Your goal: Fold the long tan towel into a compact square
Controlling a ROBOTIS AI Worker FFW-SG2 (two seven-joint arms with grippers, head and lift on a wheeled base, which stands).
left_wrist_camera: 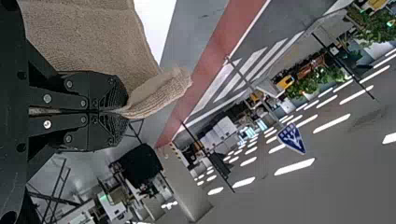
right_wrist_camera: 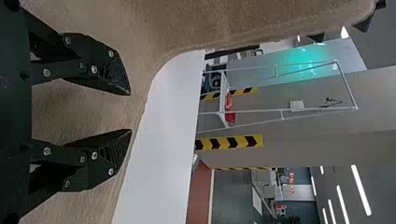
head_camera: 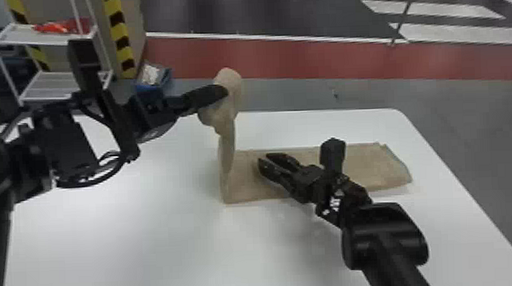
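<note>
Head view: floor [head_camera: 461, 121] beyond table [head_camera: 128, 234], left fingers [head_camera: 209, 94] pinching towel [head_camera: 374, 165], right fingers [head_camera: 273, 171] parted, empty.

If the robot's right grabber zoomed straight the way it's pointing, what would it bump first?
Probably the tan towel. The open right gripper seems to point across it toward its lifted part, but how high it is isn't clear, so it might slip past.

From my head I look forward and down on the table [head_camera: 108, 247]; both my wrist cameras face outward, close to the towel [head_camera: 374, 165]. All three share it and the red floor strip [head_camera: 305, 61].
</note>
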